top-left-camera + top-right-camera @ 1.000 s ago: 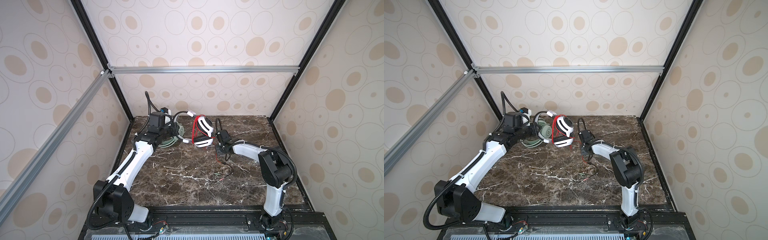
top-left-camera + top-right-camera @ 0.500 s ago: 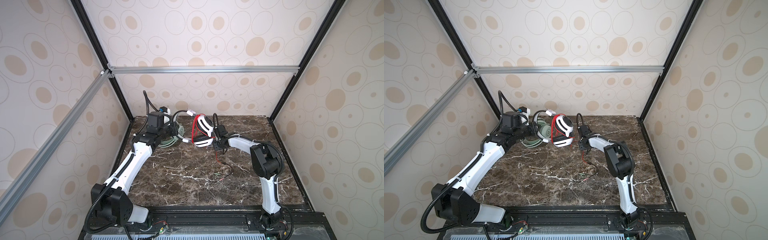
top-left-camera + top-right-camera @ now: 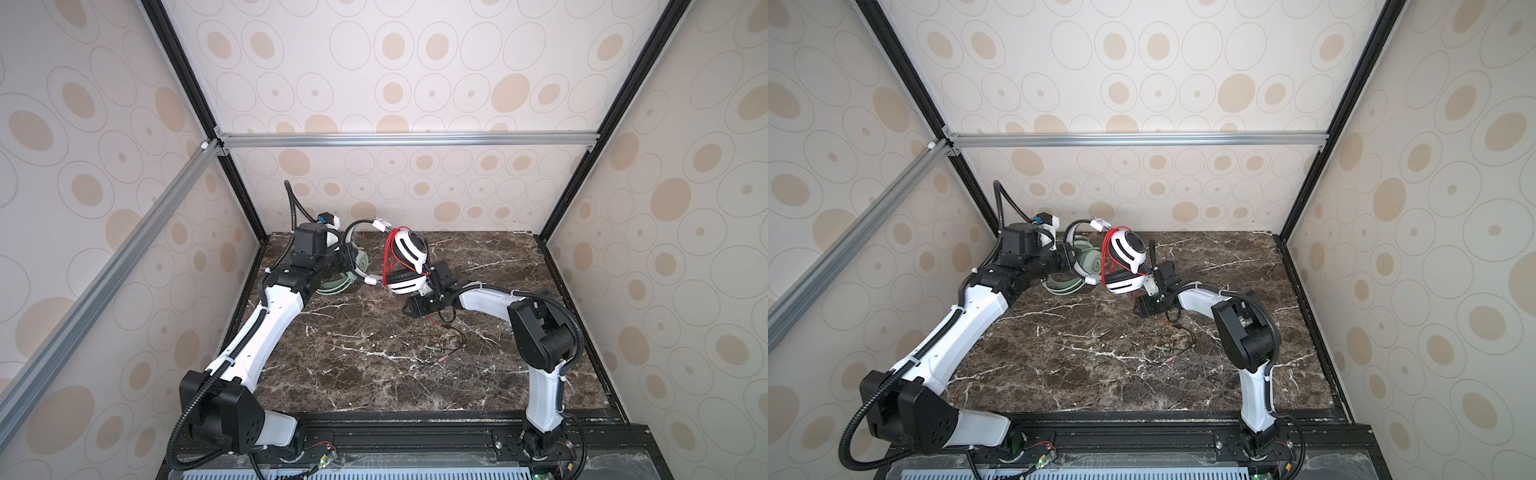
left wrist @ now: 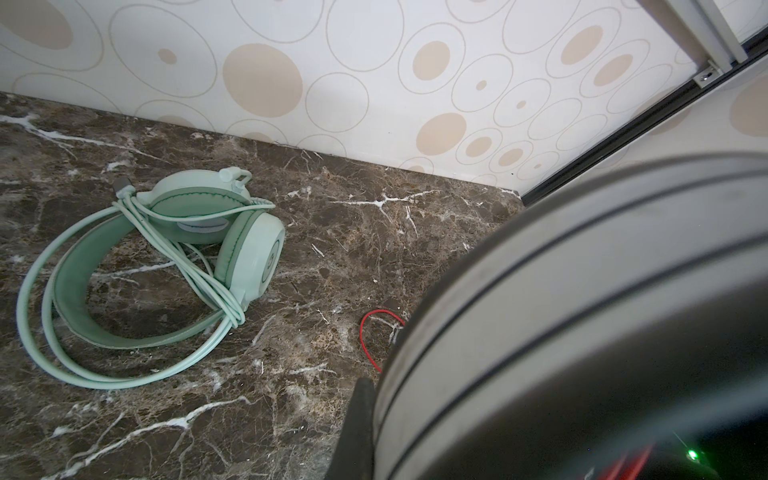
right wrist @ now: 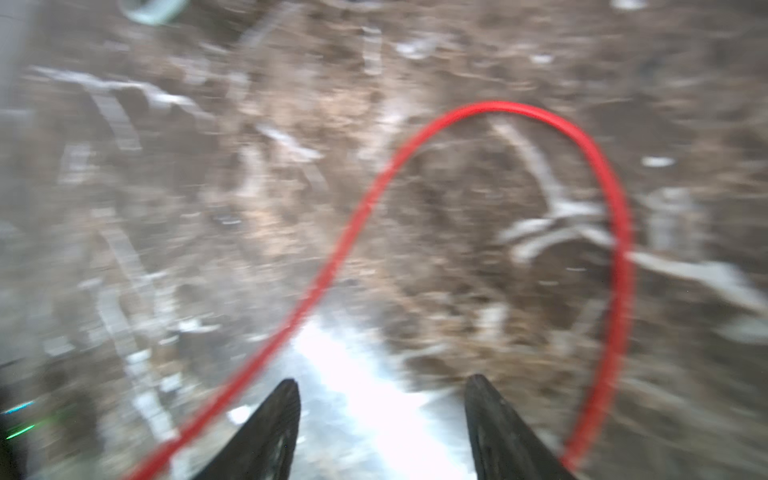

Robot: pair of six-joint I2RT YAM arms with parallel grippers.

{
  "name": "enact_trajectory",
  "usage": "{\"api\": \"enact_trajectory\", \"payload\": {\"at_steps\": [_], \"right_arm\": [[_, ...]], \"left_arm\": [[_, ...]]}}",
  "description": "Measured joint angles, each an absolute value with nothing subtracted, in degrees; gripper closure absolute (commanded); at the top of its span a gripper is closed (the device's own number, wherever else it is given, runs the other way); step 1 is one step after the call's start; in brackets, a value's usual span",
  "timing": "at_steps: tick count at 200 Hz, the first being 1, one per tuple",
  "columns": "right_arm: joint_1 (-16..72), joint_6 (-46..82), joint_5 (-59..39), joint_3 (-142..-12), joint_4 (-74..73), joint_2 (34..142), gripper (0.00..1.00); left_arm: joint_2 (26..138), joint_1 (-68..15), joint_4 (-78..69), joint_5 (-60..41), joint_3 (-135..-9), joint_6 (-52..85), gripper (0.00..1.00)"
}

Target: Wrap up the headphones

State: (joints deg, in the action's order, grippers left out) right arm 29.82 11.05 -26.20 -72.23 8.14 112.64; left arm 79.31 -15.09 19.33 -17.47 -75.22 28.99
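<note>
The white-and-black headphones (image 3: 409, 249) (image 3: 1127, 249) hang tilted above the back of the table, with the red cable (image 3: 388, 257) looped over one earcup. My left gripper (image 3: 352, 252) (image 3: 1069, 251) is shut on their black headband, which fills the left wrist view beside one dark finger (image 4: 359, 415). The mint-green headphones (image 4: 166, 266) (image 3: 1090, 266) lie on the marble with their pale cable wound round them. My right gripper (image 3: 409, 309) (image 5: 383, 380) is open and low over the table, just in front of the white earcup. The red cable (image 5: 415, 166) arcs past its fingers, not between them.
The loose cable end with its plugs (image 3: 449, 349) lies on the marble table (image 3: 374, 386) in front of the right gripper. The back wall stands close behind both headsets. The right wrist view is blurred.
My right gripper has opened and let go of the red cable, and it has swung to the left from beside the white earcup. The left gripper still holds the headband in place.
</note>
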Motion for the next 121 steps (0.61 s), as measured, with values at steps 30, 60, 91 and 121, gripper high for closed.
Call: {"api": "enact_trajectory", "payload": {"at_steps": [30, 60, 91, 121], "right_arm": [[28.73, 15.25, -33.36, -67.79, 0.86, 109.08, 0.39], [27.09, 18.13, -32.91, -65.04, -3.99, 107.0, 0.41], [26.44, 20.88, -29.78, -63.88, -7.11, 106.89, 0.42], [26.46, 24.03, -27.31, -64.2, -11.66, 108.16, 0.43]], "left_arm": [[78.72, -15.09, 19.33, -17.5, -75.22, 28.99, 1.0], [78.63, -15.09, 19.33, -17.52, -75.22, 29.1, 1.0], [78.63, -15.09, 19.31, -17.52, -75.22, 29.17, 1.0], [78.61, -15.09, 19.31, -17.52, -75.22, 29.17, 1.0]]}}
